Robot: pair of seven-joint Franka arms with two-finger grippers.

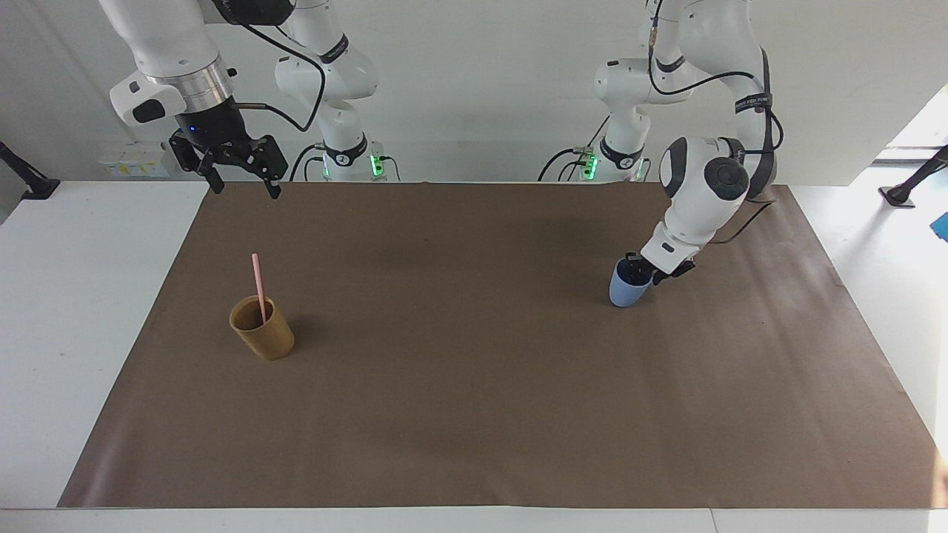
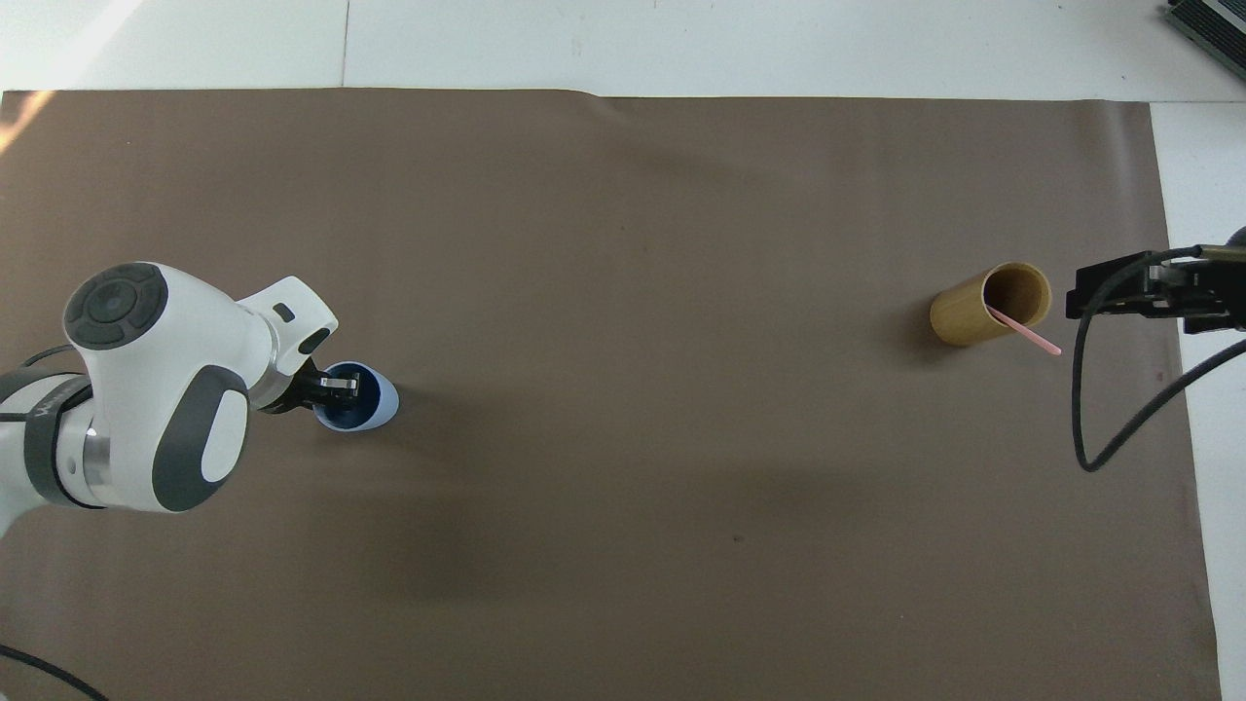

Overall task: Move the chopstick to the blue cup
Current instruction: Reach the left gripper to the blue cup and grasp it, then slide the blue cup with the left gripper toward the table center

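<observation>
The blue cup (image 1: pixel 623 295) stands on the brown mat toward the left arm's end of the table; it also shows in the overhead view (image 2: pixel 383 402). My left gripper (image 1: pixel 652 268) is down at the cup's rim, half open and closing, with one finger inside the cup and the other outside it; it also shows in the overhead view (image 2: pixel 336 387). The pink chopstick (image 1: pixel 258 285) stands leaning in a tan-brown cup (image 1: pixel 265 337) toward the right arm's end, also seen from overhead (image 2: pixel 1030 336). My right gripper (image 1: pixel 241 181) waits open, high over the mat's edge at the right arm's end.
The brown mat (image 1: pixel 474 414) covers most of the white table (image 1: pixel 74 333). The tan-brown cup (image 2: pixel 978 313) stands close to the mat's edge at the right arm's end. A black cable (image 2: pixel 1100 409) hangs from the right arm there.
</observation>
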